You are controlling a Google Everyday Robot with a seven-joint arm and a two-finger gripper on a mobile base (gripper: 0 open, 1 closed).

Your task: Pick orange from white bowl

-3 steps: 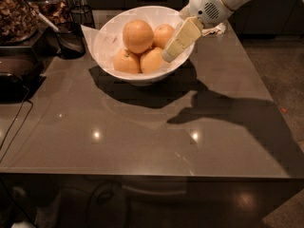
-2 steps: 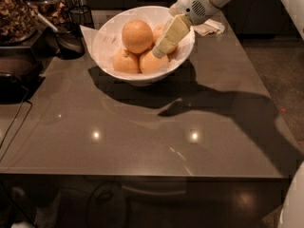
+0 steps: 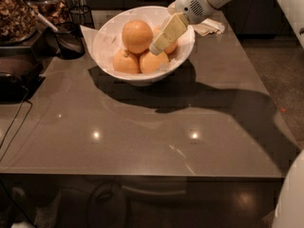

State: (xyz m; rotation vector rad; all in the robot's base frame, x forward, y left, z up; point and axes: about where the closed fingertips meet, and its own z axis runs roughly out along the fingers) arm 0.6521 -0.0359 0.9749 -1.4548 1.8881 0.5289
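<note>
The white bowl (image 3: pixel 107 38) stands at the far middle of the brown table (image 3: pixel 142 127) and holds several oranges. The orange (image 3: pixel 137 35), the largest, sits on top of the pile. Two smaller oranges (image 3: pixel 126 61) lie under it at the front, and another is partly hidden behind the gripper. My gripper (image 3: pixel 156 48) reaches down from the upper right, over the bowl's right rim. Its tip is just right of the top orange, close to it or touching it.
A dark wire cup (image 3: pixel 70 40) stands left of the bowl, with jars of nuts (image 3: pixel 16 15) behind it. A black appliance (image 3: pixel 14 77) and its cable sit at the left edge. A folded napkin (image 3: pixel 208 27) lies right of the bowl.
My gripper has moved left and farther over the bowl, from the right rim to right beside the top orange. The oranges and the bowl have not moved.
</note>
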